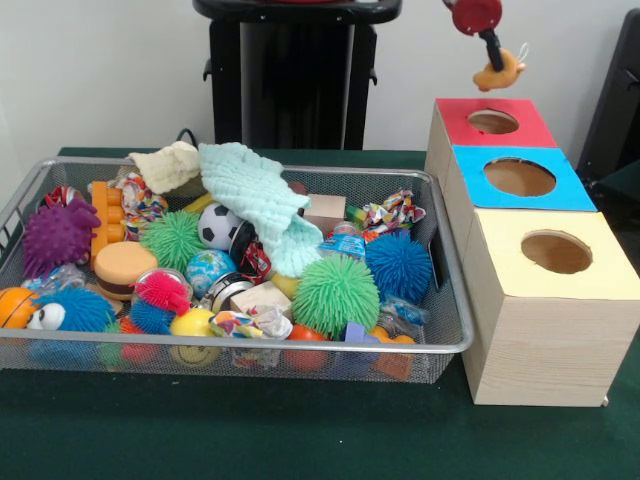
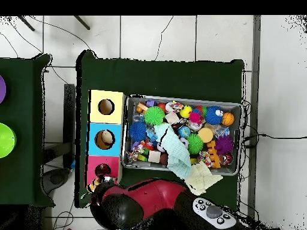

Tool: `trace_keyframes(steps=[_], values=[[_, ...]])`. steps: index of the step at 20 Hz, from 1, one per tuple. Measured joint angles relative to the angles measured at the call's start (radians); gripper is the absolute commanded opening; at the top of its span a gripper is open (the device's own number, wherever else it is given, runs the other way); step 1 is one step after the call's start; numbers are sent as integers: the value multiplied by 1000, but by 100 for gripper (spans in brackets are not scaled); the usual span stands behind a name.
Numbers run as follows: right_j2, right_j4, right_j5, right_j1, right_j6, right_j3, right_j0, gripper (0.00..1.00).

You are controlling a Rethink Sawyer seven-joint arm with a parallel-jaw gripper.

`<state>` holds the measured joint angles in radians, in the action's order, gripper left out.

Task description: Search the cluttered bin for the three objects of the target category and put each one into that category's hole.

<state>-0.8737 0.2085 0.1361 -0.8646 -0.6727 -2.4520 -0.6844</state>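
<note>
My gripper (image 1: 491,48) hangs at the top right, shut on a small orange plush toy (image 1: 499,71) with a white tag. The toy dangles above and slightly behind the red-topped box's hole (image 1: 493,122). In the overhead view the red and black arm (image 2: 150,200) reaches toward the red box (image 2: 102,170), and the gripper itself is hard to make out there. The wire bin (image 1: 250,345) is full of mixed toys: green spiky balls (image 1: 336,293), a blue spiky ball (image 1: 398,265), a purple spiky ball (image 1: 58,236), a soccer ball (image 1: 217,226) and a toy burger (image 1: 124,268).
Three wooden boxes stand in a row right of the bin: red top, blue top (image 1: 475,185), yellow top (image 1: 505,235), each with one round hole. A pale green cloth (image 1: 255,200) drapes over the bin's middle. A cream cloth (image 1: 165,165) hangs over the far rim.
</note>
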Motion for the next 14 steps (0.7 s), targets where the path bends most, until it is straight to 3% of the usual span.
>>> trace_keyframes(steps=[8, 14], values=[[-33, 0, -10, -38, 0, 0, -7, 0], [-1, 44, -10, -86, 0, 15, 41, 0]])
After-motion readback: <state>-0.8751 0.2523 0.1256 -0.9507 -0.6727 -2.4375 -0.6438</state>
